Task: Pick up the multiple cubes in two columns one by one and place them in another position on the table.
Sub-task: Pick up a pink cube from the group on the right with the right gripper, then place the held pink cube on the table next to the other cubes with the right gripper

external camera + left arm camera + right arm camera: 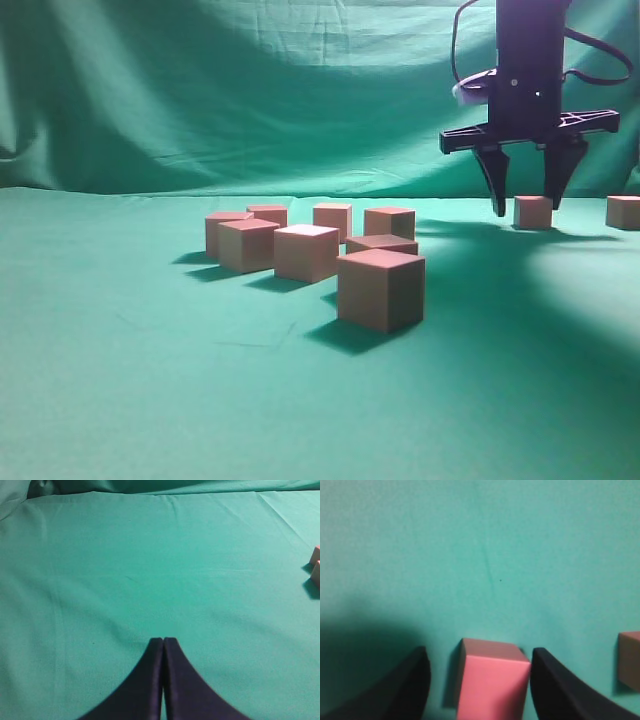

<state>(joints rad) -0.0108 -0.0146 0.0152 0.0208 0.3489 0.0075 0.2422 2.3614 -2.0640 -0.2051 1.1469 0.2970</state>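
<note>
The right gripper (527, 205) hangs vertically from the arm at the upper right of the exterior view, fingers pointing straight down at the table (120, 380). Its jaws stand apart, and one cube (533, 211) sits on the cloth between the fingertips. In the right wrist view the same cube (490, 682) lies between the two dark fingers (555, 690) with green cloth showing on the left side; on the right side the gap is too narrow to tell whether finger and cube touch. The cube rests on the table and is not lifted.

The left gripper (163, 641) appears only in its own wrist view: both fingers meet along a thin seam (nothing is between them), and it is held over bare cloth.

A second cube (623, 211) stands near the right edge of the exterior view, beside the first. The remaining cubes (310, 250) form a loose cluster at centre, well apart from the right gripper; the nearest one (380, 288) stands rotated, one corner edge toward the camera. No containers are visible.
</note>
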